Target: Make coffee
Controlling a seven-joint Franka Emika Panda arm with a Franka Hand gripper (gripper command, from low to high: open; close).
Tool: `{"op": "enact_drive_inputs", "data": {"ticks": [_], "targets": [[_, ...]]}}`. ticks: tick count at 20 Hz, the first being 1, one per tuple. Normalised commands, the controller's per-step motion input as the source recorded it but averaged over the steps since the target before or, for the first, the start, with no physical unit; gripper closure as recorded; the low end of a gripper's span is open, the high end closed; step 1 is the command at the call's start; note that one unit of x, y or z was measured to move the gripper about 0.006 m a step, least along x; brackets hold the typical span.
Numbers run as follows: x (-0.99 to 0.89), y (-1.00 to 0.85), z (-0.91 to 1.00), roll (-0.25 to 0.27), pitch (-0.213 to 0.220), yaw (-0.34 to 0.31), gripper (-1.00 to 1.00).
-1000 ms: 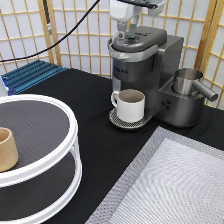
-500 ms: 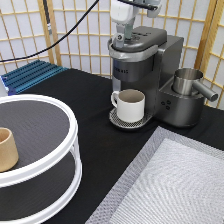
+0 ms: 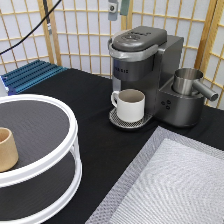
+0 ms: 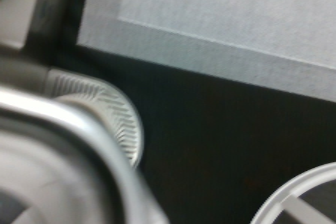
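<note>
Black desk (image 3: pixel 90 150): a mug (image 3: pixel 131 104) is set under the closed brewer (image 3: pixel 145 75); no pod is seen. At top centre, the claw (image 3: pixel 118 7) is barely seen, its jaws open.

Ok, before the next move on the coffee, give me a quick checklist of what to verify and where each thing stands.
1. Mug upright on the drip tray, under the coffee machine spout: ok.
2. Machine lid down: looks ok.
3. Coffee pod loaded: cannot tell; no pod shows in either view.
4. Claw clear of the machine: ok; it sits at the exterior view's top edge, above the lid, apart from it.
5. Claw empty: ok; it is open and holds nothing.
6. Tan cup out of the way: ok; it stands on the white rack at the exterior view's left.
</note>
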Motion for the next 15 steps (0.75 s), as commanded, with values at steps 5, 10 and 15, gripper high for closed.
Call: {"op": "enact_drive_inputs", "data": {"ticks": [5,10,15], "targets": [[-0.01,-0.96,-0.40,0.091,-0.246,0.005,-1.00],[-0.11,-0.77,-0.39,0.175,-0.235,0.010,-1.00],[0.00,-0.02,-0.01,0.018,-0.001,0.000,-1.00]]}}
